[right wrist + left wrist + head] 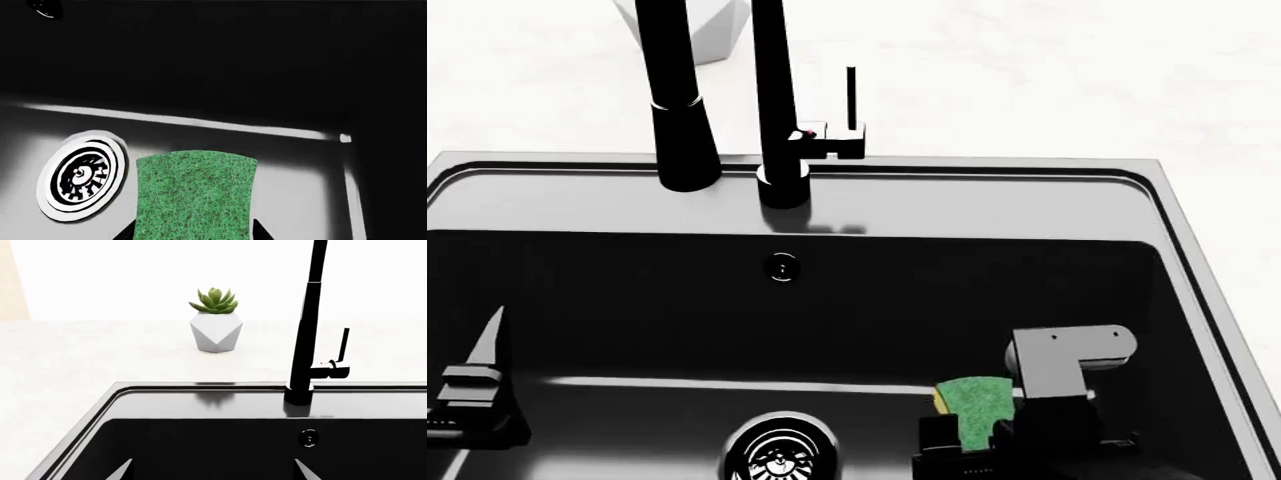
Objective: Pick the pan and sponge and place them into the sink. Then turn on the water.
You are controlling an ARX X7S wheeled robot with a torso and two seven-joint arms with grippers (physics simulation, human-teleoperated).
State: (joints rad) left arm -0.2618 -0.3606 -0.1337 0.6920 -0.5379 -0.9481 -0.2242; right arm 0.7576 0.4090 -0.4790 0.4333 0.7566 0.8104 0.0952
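sponge (pixel 195 192): held green side up between right gripper (pixel 981 440) fingers, inside sink (pixel 1174 260), beside drain (pixel 779 455)
left gripper (pixel 210 471): spread, nothing held, over basin's left
faucet (pixel 777 100): at rear rim, behind overflow hole (pixel 782 267)
plant pot (pixel 215 331): on desk (pixel 80 355), clear of rim

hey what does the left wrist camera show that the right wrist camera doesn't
Only the left wrist view shows the succulent in its white faceted pot, the pale countertop, and the tall black faucet with its side lever.

Only the right wrist view shows the sponge, green scrub side facing the camera, and the round chrome drain beside it on the basin floor.

Both show the glossy black sink and its small round overflow hole. No pan and no running water appear in either view.
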